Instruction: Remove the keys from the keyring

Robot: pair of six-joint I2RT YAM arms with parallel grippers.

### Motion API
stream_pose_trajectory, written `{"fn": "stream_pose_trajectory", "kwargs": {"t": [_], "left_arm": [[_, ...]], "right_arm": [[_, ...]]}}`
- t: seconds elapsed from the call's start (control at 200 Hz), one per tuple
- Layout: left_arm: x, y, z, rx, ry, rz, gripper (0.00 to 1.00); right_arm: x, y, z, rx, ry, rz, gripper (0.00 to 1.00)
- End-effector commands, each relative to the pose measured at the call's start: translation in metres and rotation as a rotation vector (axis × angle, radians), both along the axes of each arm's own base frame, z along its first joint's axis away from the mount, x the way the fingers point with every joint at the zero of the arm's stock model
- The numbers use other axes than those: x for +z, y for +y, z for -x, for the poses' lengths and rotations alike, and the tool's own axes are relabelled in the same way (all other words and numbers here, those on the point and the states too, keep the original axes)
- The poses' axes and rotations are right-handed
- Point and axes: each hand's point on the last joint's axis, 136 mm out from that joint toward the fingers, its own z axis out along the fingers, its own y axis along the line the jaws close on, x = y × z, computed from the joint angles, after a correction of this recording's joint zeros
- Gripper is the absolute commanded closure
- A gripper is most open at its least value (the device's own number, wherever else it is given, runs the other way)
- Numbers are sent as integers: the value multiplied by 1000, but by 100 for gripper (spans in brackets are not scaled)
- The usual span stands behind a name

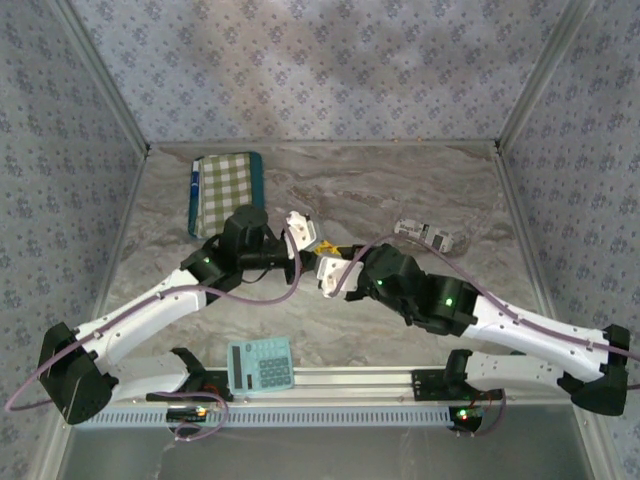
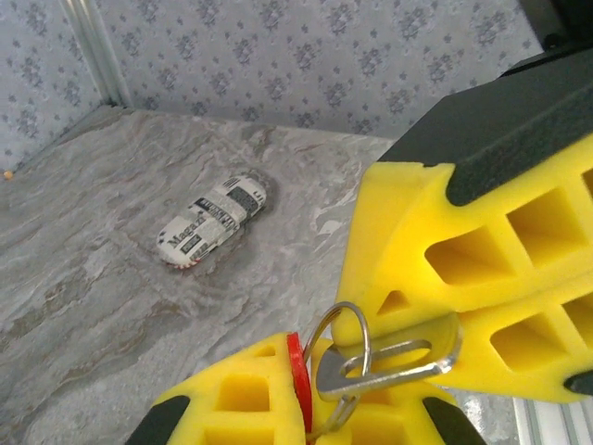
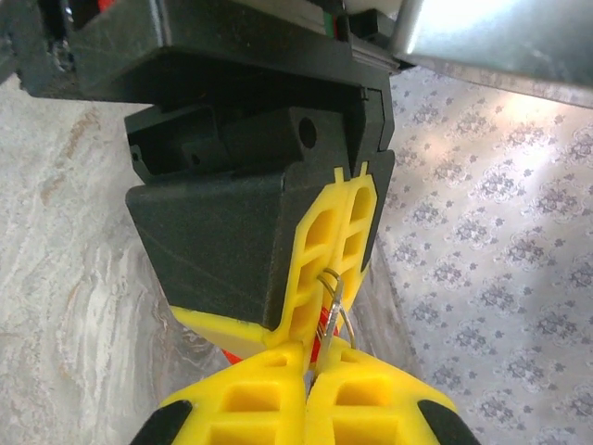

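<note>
Mid-air over the desk (image 2: 93,278), the left fingers (image 2: 250,394) clench the red key (image 2: 295,371) while the right fingers (image 2: 398,213) clamp the metal key (image 2: 443,336), the keyring (image 2: 362,332) strung between. Opposed holds, probably to work them free.

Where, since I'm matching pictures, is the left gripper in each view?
Top external: left gripper at centre, meeting the right gripper.
Left wrist: left gripper at bottom centre, shut on the keyring.
Right wrist: left gripper upper middle, pointing down.
Shared landmark: keyring with keys, in both wrist views.
</note>
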Motion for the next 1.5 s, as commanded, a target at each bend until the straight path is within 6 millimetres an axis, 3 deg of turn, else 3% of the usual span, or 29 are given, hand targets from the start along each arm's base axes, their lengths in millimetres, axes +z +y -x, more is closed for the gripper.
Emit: {"fn": "stream_pose_trajectory", "kwargs": {"t": [0.0,0.36,0.495,0.735,0.855,0.87,0.915,1.04,1.289,1.494], "left_arm": [[141,-4,41,-179,-296,365,100],[150,7,53,-188,-323,394,100],[140,7,46,-153,-309,359,100],[113,9,19,-7,-288,372,96],[111,14,7,80,-290,415,75],[111,15,5,91,-291,421,72],[111,18,2,118,-299,432,69],[110,22,-2,153,-307,439,58],[104,19,6,101,-311,439,47],[97,12,11,48,-299,429,44]], "right_arm": [[-122,-14,37,162,200,445,100],[-137,4,27,107,267,392,100],[-101,13,11,50,264,203,100],[-24,26,8,18,321,-22,100],[-11,24,17,29,382,-35,100],[1,26,16,31,376,-60,100],[11,26,14,22,378,-81,100],[15,20,15,-13,421,-34,100],[36,19,14,-37,490,-68,100],[54,21,15,-24,520,-121,100]]}}
